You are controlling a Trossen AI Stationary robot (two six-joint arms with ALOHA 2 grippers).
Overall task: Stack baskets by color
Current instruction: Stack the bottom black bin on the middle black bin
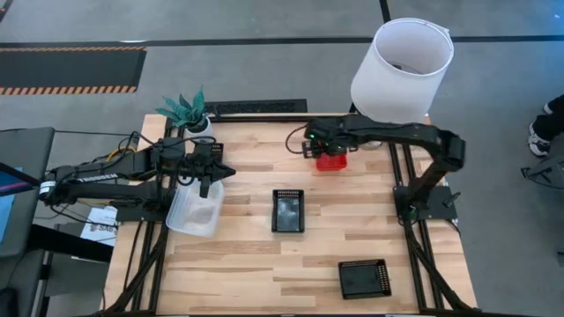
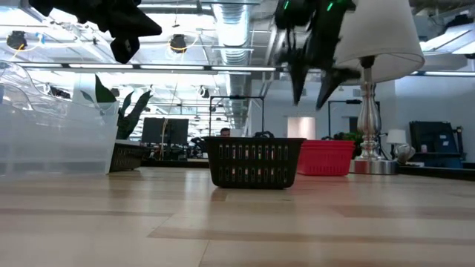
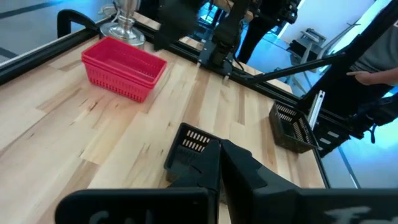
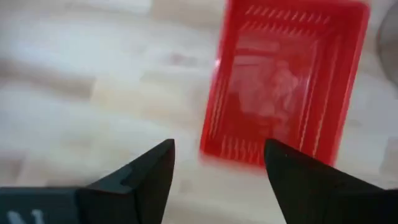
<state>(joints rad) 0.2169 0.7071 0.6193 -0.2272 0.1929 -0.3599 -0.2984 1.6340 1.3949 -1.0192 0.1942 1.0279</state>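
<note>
The right hand point(image 1: 319, 150) hangs over the far side of the worktop point(image 1: 264, 264), fingers point(image 4: 143, 177) spread wide with nothing between them, and the red baskets point(image 1: 332, 161) sit on the wood right beneath it, near the foot of the white lampshade point(image 1: 401, 70). From the left wrist camera they read as two red baskets nested one inside the other. Over on the other side, the left hand point(image 1: 208, 176) is up off the worktop, fingers pinched together, poised above the clear baskets point(image 1: 196, 210) at the left edge. Mid-worktop stands one black basket point(image 1: 288, 210), alone, and a second black basket point(image 1: 365, 278) lies well apart toward the near right corner. A potted green plant point(image 1: 188, 112) sits at the far left corner. There is white lettering along the left arm's link, too small to read with confidence. A person's hand point(image 3: 373, 76) shows beyond the worktop.
</note>
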